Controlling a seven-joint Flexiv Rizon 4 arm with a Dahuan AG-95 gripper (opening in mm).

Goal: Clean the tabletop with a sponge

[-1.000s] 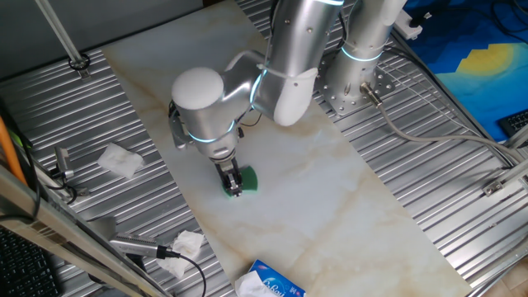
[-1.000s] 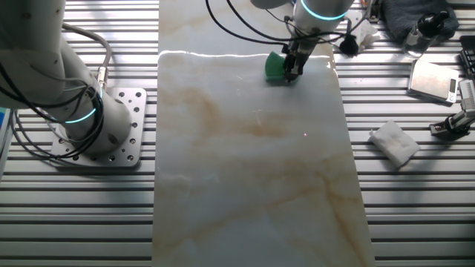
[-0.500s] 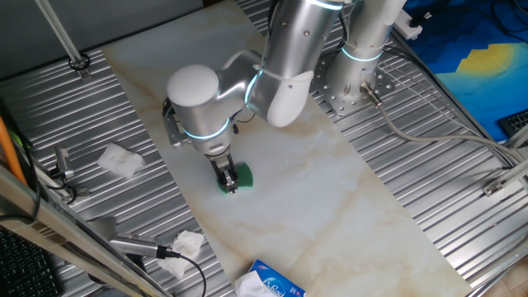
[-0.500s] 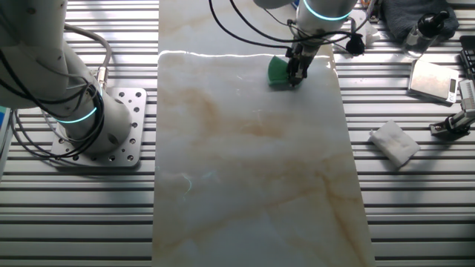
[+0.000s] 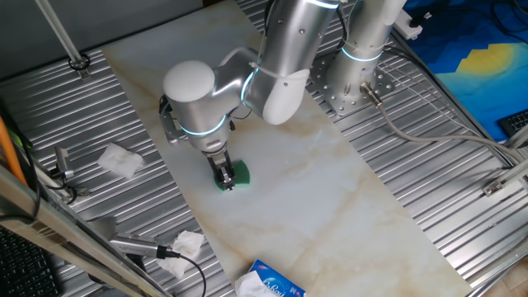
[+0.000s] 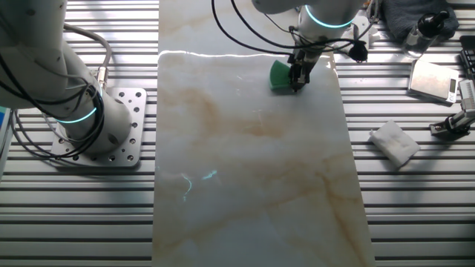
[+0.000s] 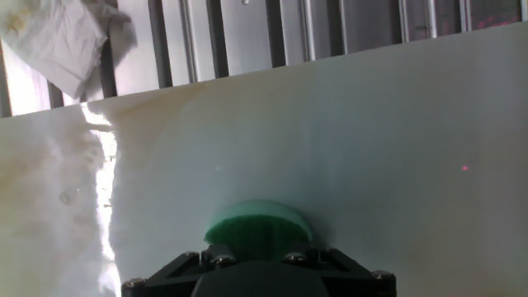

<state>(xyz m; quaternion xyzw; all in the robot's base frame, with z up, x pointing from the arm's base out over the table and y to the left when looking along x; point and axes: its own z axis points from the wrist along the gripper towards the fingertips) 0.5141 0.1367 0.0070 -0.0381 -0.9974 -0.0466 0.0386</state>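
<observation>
The tabletop [image 5: 330,190] is a long off-white marble-look slab with faint brown veins; it also shows in the other fixed view [image 6: 252,170] and fills the hand view [image 7: 371,132]. The sponge [image 5: 238,173] is a small bright green block pressed on the slab near its left edge; it also shows in the other fixed view [image 6: 280,76] and in the hand view [image 7: 257,227]. My gripper [image 5: 225,180] points straight down and is shut on the sponge; it also shows in the other fixed view [image 6: 298,80]. In the hand view the fingertips are hidden behind the gripper body.
Crumpled white tissues [image 5: 120,160] [image 5: 186,243] lie on the ribbed grey metal left of the slab; one shows in the other fixed view [image 6: 395,142]. A blue-and-white tissue pack [image 5: 268,282] sits at the slab's near end. A second arm's base [image 5: 356,82] stands at the right.
My gripper has slid the sponge along the slab toward its left edge, a short way over the last second. Nothing else has moved.
</observation>
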